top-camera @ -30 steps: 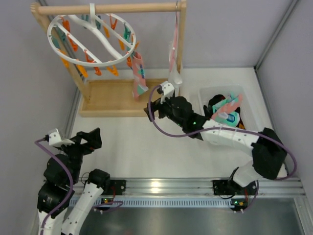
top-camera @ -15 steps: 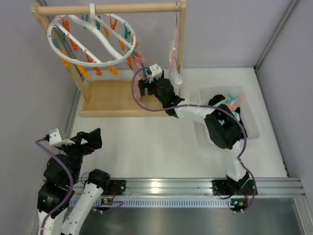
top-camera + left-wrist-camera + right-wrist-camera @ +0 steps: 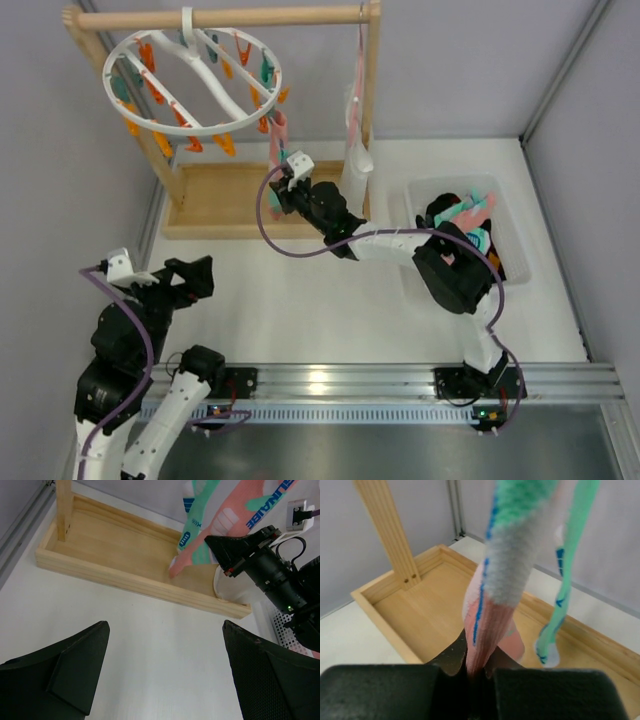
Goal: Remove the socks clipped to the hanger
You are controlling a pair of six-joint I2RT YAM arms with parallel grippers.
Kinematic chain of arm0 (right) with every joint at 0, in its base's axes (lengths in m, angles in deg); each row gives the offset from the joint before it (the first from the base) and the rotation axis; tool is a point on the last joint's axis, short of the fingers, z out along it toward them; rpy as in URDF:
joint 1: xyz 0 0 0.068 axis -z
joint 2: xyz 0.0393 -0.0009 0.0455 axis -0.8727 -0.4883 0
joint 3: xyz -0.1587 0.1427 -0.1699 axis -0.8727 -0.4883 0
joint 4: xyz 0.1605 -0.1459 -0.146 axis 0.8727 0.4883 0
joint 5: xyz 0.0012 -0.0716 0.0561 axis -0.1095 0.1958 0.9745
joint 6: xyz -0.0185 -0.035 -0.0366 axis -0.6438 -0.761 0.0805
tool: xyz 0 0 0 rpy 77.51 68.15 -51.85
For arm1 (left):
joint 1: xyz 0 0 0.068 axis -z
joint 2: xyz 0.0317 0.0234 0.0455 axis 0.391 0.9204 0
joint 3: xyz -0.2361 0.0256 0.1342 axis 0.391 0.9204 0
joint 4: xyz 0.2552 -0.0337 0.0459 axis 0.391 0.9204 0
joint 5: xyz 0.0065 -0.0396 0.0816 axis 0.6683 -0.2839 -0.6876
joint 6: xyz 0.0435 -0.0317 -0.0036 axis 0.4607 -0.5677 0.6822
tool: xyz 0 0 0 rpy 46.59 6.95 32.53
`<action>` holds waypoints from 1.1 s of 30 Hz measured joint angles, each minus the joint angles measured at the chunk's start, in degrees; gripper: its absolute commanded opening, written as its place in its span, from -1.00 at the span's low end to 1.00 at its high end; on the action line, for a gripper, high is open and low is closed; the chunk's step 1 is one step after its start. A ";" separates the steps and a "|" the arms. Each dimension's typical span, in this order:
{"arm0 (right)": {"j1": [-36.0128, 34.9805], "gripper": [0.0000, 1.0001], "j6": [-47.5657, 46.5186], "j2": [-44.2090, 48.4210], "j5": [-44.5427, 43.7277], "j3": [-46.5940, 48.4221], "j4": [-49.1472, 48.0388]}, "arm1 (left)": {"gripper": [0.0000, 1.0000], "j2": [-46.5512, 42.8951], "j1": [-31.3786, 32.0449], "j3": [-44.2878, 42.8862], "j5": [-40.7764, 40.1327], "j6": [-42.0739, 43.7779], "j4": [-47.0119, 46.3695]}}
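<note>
The white oval hanger (image 3: 197, 130), with orange and teal clips, hangs from the wooden rod at the back left. One pink sock (image 3: 278, 138) with mint and blue marks dangles from a clip on its right rim. My right gripper (image 3: 277, 190) is shut on that sock's lower end; in the right wrist view the pink ribbed fabric (image 3: 492, 625) runs down between the closed jaws (image 3: 480, 669). A mint-green sock (image 3: 555, 625) hangs just beside it. My left gripper (image 3: 190, 280) stands open and empty high over the table (image 3: 165, 675), well short of the rack.
The wooden rack's base tray (image 3: 225, 205) lies under the hanger. A long pale cloth (image 3: 356, 130) hangs by the rack's right post. A clear bin (image 3: 430, 186) at the right holds several loose socks (image 3: 465, 225).
My right arm moved a short way left to the hanging pink sock, and its jaws went from open to shut on it. The hanger tipped slightly. The left arm shifted a little.
</note>
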 measured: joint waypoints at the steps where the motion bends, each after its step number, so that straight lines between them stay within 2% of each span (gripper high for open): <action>1: -1.01 -1.00 -0.15 0.66 -0.31 -0.44 0.00 | 0.96 1.42 0.00 -1.07 0.59 0.09 0.07; 16: -12.17 -1.00 0.39 10.99 -7.85 -1.66 4.92 | 0.97 28.96 -0.20 -31.71 8.04 1.31 -0.94; 22: -13.55 -1.00 1.79 13.29 -8.13 -3.08 7.93 | 0.97 35.15 -0.20 -38.56 8.96 2.03 -0.44; 33: -16.63 -1.00 3.74 14.21 -10.16 -4.57 12.09 | 0.97 41.68 -0.22 -44.68 9.60 5.51 0.90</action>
